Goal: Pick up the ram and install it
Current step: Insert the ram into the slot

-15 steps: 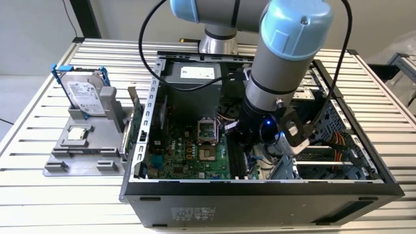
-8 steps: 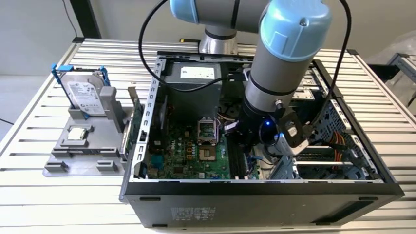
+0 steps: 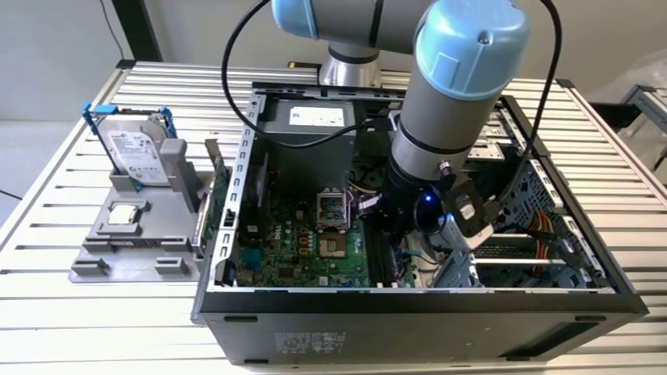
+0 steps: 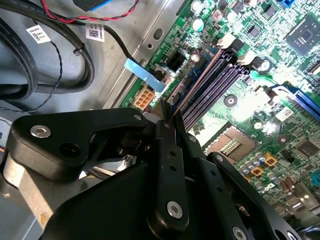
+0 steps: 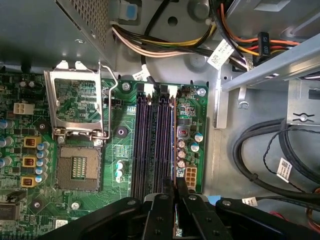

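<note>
My gripper [image 3: 396, 234] reaches down into the open computer case, over the motherboard [image 3: 302, 250]. In both wrist views its black fingers [image 5: 176, 186] [image 4: 169, 120] are shut on the ram [image 5: 173, 140] [image 4: 197, 80], a thin dark stick seen edge-on. The ram runs lengthwise over the black memory slots [image 5: 150, 140] [image 4: 222, 82], in line with the slot closest to the board's edge. Whether it sits in that slot I cannot tell.
An open processor socket [image 5: 75, 170] lies beside the slots. Black cable bundles [image 5: 270, 145] and coloured power wires [image 5: 165, 45] run near the board's edge. At the exterior view's left a grey holder [image 3: 125, 234] carries a blue-framed hard drive [image 3: 136, 152].
</note>
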Controlling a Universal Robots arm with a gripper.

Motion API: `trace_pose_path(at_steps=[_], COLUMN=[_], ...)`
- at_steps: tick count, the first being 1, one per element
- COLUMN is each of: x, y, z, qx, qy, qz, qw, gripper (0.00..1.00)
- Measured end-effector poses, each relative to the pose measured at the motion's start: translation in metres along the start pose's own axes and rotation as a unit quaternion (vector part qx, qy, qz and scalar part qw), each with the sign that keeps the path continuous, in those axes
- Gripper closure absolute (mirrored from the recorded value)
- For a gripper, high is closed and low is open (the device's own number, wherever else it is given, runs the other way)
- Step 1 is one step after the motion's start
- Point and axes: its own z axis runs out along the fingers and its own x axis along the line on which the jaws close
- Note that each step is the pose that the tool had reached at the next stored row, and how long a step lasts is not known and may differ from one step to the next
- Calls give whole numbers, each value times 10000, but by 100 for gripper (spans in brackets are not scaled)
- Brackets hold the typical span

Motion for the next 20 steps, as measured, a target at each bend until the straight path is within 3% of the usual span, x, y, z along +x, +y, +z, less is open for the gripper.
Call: trace_pose_path(at_steps=[20], x=[6], y=[10], z=[33], qx=[5], qy=[-5], qz=[103], qw=[9999], gripper=[100])
